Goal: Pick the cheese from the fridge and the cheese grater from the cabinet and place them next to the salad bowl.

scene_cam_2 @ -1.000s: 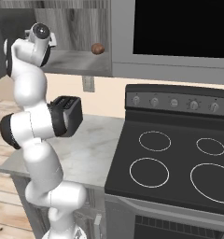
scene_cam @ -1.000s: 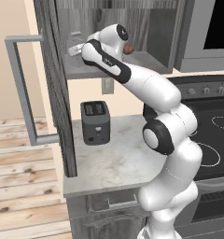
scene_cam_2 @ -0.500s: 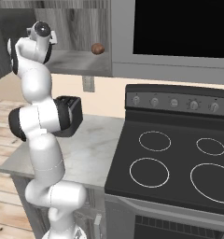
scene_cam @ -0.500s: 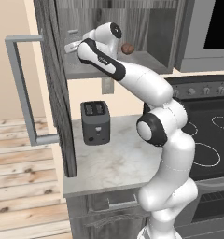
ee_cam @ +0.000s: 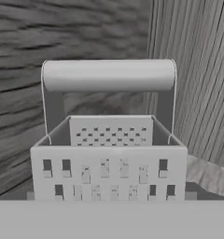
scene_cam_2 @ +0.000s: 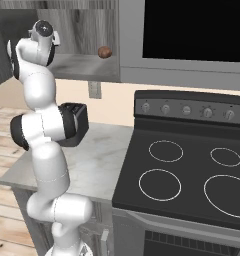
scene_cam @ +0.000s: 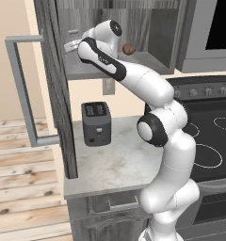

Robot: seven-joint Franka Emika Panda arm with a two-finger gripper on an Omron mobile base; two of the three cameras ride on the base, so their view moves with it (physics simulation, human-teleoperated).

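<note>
Small silver-grey perforated box grater with top bar handle fills centre of hand view, upright on shelf of open dark grey wood-grain wall cabinet, upper left of left base view. End effector reaches into cabinet, spread wide, gripping nothing. Brown round object on same shelf. Dark two-slot toaster on pale marble tabletop below. Black stove at right.

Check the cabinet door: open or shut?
Open. The cabinet door stands swung out edge-on, its shelf exposed, with the cheese grater inside.
</note>
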